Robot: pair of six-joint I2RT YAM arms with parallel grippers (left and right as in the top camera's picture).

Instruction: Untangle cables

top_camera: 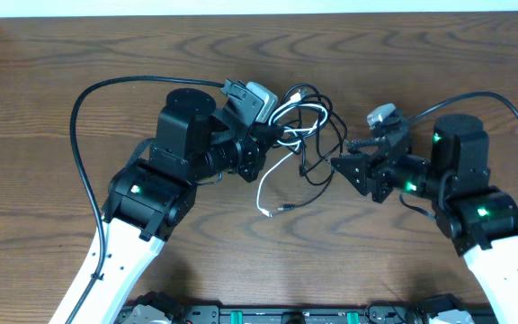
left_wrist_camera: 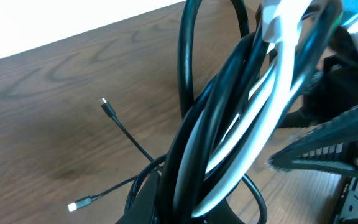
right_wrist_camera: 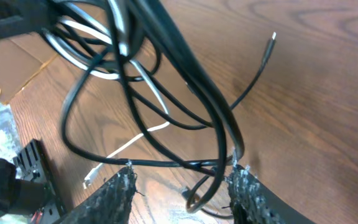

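The cables [top_camera: 308, 121] form a tangle of black loops and one white cord [top_camera: 261, 184] at the table's middle. My left gripper [top_camera: 272, 135] is shut on the tangle's left side. In the left wrist view the black and white bundle [left_wrist_camera: 229, 124] rises from between the jaws [left_wrist_camera: 197, 211]. My right gripper [top_camera: 335, 165] is open at the tangle's right edge. In the right wrist view black loops [right_wrist_camera: 166, 93] hang between the open fingers [right_wrist_camera: 182, 180], one loop resting by the right finger. The white cord [right_wrist_camera: 135, 140] trails down to the table.
Loose plug ends lie on the wood below the tangle [top_camera: 275, 211], and also show in the left wrist view [left_wrist_camera: 73, 206] and the right wrist view [right_wrist_camera: 91, 177]. A thick black arm wire [top_camera: 84, 117] arcs at the left. The table's far edge [top_camera: 259, 11] runs behind.
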